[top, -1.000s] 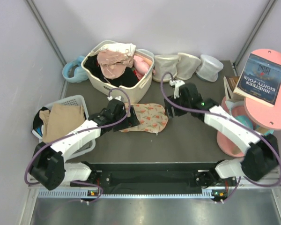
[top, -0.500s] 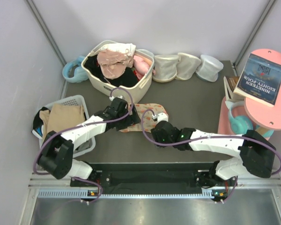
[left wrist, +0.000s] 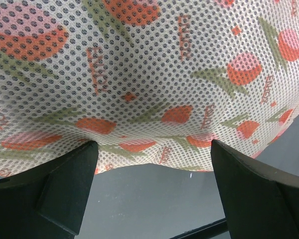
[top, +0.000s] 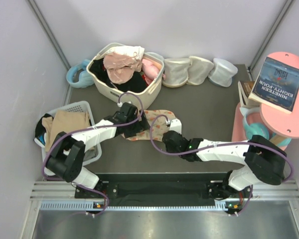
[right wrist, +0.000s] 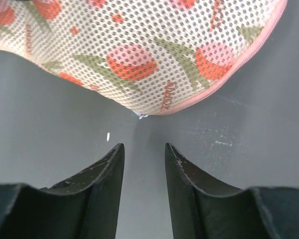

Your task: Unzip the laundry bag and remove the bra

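The laundry bag is laid flat on the dark table, near its middle, at 6 o'clock from the beige basket. Seen from above, its long side is turned from about 8 o'clock to 2 o'clock, and its printed face is turned up. Parts of it are hidden by the arms.

The left gripper is set at the bag's 8 o'clock end. Its jaws are spread wide, and the bag's edge is seen right at the two fingertips. Whether the cloth is touched cannot be told.

The right gripper is placed at the bag's 6 o'clock edge and is pointed at the pink rim. Its jaws are set narrow, with a small gap, and nothing is held between them. A tiny pale bit is seen at the rim just ahead of them.
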Controlling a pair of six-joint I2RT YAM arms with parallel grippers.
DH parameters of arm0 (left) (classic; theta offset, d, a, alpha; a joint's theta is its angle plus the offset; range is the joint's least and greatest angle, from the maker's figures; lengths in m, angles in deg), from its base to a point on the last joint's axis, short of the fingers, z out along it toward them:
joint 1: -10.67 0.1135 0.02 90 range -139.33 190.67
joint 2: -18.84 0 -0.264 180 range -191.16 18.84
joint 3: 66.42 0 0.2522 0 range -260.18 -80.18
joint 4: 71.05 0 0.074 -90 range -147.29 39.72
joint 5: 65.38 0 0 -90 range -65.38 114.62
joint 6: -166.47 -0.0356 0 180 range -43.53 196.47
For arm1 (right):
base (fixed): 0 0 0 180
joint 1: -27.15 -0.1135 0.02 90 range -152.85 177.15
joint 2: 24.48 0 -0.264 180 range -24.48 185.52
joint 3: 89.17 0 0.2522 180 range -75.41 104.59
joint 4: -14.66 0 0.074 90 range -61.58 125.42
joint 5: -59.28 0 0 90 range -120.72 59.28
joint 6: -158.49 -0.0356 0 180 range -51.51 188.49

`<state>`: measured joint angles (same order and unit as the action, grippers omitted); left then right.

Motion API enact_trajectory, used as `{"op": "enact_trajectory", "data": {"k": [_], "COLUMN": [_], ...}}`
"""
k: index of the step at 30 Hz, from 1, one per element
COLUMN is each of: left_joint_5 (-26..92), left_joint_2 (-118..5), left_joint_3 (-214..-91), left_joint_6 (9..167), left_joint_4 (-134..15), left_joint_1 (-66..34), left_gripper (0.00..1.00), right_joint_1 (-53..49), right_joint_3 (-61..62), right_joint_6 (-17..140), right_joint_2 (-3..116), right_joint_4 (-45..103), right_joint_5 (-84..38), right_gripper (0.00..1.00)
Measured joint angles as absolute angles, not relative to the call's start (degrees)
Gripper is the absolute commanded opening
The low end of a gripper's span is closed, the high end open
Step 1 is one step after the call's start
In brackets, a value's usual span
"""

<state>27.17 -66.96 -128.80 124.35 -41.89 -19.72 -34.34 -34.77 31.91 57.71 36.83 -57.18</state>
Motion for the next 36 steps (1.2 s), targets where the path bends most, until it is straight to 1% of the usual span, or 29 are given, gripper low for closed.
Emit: {"op": "enact_trajectory", "data": {"k": [7, 9, 10, 12, 18, 24, 27, 28, 36], "left_joint_5": [27.2, 27.2, 27.3, 27.3, 27.3, 27.3, 27.3, 27.3, 27.3], "left_joint_2": [-67.0, -67.0, -67.0, -67.0, -67.0, -67.0, -67.0, -67.0, -67.0], "left_joint_3": [-129.5, -129.7, -129.7, -129.7, -129.7, -129.7, -129.7, -129.7, -129.9], "left_joint_6": [124.6, 124.6, 124.6, 124.7, 124.8, 124.8, 124.8, 124.8, 124.3], "left_joint_4": [-41.9, -41.9, -41.9, -41.9, -41.9, -41.8, -41.8, -41.8, -41.7], "left_joint_1": [-19.5, -19.5, -19.5, -19.5, -19.5, -19.5, -19.5, -19.5, -18.6], "left_gripper": [0.99, 0.99, 0.99, 0.99, 0.99, 0.99, 0.99, 0.99, 0.99], "right_joint_1": [-34.3, -34.3, -34.3, -34.3, -34.2, -33.0, -32.2, -31.9, -30.1], "right_joint_3": [-35.3, -35.3, -35.3, -35.2, -34.8, -33.7, -34.1, -34.5, -38.3], "right_joint_6": [30.7, 30.8, 30.8, 30.8, 30.4, 30.4, 30.9, 31.1, 32.8], "right_joint_2": [61.0, 61.9, 62.3, 63.0, 66.2, 67.5, 67.5, 67.4, 63.5], "right_joint_4": [33.4, 31.9, 30.9, 30.0, 29.5, 28.3, 26.7, 26.0, 23.6], "right_joint_5": [-58.4, -58.5, -58.6, -58.8, -60.4, -60.4, -60.4, -60.4, -60.7], "right_gripper": [0.35, 0.32, 0.27, 0.24, 0.23, 0.19, 0.11, 0.0, 0.0]}}
